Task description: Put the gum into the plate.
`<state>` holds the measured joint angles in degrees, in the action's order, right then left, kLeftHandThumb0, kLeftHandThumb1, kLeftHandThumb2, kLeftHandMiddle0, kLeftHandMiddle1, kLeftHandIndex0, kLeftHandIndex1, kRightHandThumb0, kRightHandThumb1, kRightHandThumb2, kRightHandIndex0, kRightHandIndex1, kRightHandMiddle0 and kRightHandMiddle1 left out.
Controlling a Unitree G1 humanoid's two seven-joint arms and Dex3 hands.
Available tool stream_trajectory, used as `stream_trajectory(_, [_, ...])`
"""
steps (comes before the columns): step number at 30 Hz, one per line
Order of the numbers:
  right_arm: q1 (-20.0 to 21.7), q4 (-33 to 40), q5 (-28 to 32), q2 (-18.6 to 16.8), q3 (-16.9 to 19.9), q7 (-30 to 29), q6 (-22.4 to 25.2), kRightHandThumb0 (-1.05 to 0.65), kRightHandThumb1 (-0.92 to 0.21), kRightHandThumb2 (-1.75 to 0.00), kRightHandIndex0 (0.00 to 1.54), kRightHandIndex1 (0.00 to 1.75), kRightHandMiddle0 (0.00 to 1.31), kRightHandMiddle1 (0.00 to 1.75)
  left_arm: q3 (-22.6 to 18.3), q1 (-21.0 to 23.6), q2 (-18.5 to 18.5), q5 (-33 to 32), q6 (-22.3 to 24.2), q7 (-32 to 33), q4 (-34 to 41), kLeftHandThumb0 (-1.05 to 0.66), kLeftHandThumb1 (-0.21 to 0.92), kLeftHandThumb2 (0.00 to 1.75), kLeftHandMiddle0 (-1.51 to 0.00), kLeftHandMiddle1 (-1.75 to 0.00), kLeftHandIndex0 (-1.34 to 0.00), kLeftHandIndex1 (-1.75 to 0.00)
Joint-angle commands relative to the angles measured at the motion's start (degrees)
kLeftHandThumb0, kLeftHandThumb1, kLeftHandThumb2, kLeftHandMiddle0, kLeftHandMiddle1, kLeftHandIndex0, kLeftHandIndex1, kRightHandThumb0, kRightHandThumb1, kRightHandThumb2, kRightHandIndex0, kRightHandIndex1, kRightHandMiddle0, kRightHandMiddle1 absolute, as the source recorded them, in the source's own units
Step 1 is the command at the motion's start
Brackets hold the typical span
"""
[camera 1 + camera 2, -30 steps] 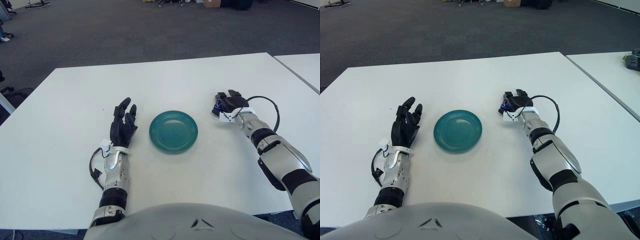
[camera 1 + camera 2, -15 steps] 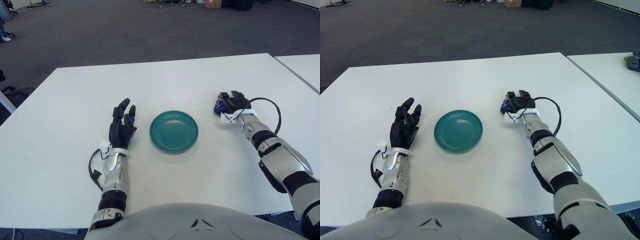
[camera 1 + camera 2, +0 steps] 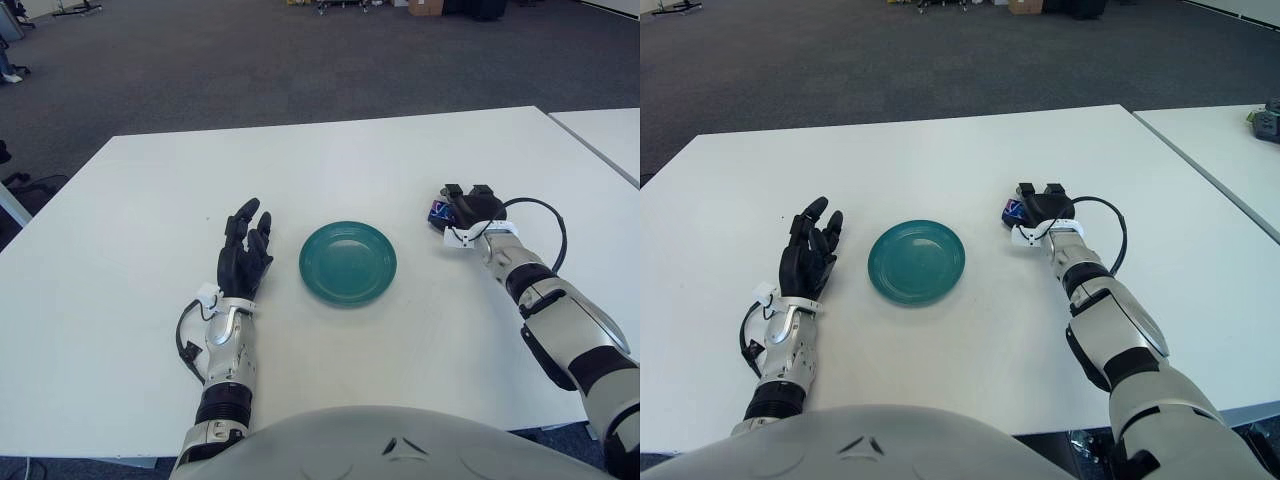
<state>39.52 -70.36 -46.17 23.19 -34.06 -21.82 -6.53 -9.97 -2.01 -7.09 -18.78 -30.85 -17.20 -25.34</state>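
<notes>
Right hand (image 3: 1042,206) on the table (image 3: 940,160), fingers curled over the gum (image 3: 1013,210), plate (image 3: 916,261) to their left, left hand (image 3: 807,252) fingers spread beside plate

A teal plate (image 3: 347,263) sits on a white table (image 3: 330,160), with black hands and a blue-and-red gum pack (image 3: 438,211).

The gum (image 3: 1013,210) is mostly covered by the right hand (image 3: 1040,208), right of the plate (image 3: 916,262); only 1 blue edge shows. Grip contact cannot be determined. The right arm is cut off at the frame's lower right.
</notes>
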Motion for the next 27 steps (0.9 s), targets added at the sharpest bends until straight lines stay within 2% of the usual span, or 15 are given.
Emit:
stream_trajectory(1, [-3.69,-1.73,0.47,-0.62,-0.69,2.82,-0.74,-0.83,-0.92,-0.7,0.57,1.74,0.2,1.74,-0.35,-2.84,-0.55,-0.13,0.9,0.38,-1.67,-0.78,0.92,0.76,-0.33,0.0,0.0,-0.69])
stream_trajectory(7, [-3.8,-2.13,0.98,-1.11,-0.16,1.71,-1.79,-0.67,-0.92,-0.64,0.72,1.75,0.46,1.75,-0.36,-3.04,-0.5,-0.11,1.18,0.33,-1.05,-0.78,0.92,0.75,-0.33,0.0,0.0,-0.69])
stream_trajectory(11, [-3.8,-2.36,1.02,-1.35,0.0,1.18,-2.03,-0.6,-0.92,-0.62,0.78,1.75,0.55,1.75,-0.43,-3.06,-0.33,0.03,1.16,0.3,-1.12,-0.78,0.92,0.75,-0.33,0.0,0.0,-0.69])
stream_trajectory(17, [-3.81,-2.59,1.01,-1.57,0.08,0.21,-2.36,-0.52,-0.92,-0.62,0.84,1.75,0.62,1.75,-0.58,-3.02,-0.13,0.23,1.07,0.3,-1.38,-0.78,0.92,0.75,-0.33,0.0,0.0,-0.7])
stream_trajectory(27, [-3.8,-3.0,0.98,-1.41,0.04,-0.88,-3.58,-0.47,-0.92,-0.62,0.85,1.75,0.63,1.75,-0.67,-2.89,0.02,0.42,1.1,0.37,-1.45,-0.78,0.92,0.77,-0.33,0.0,0.0,-0.68])
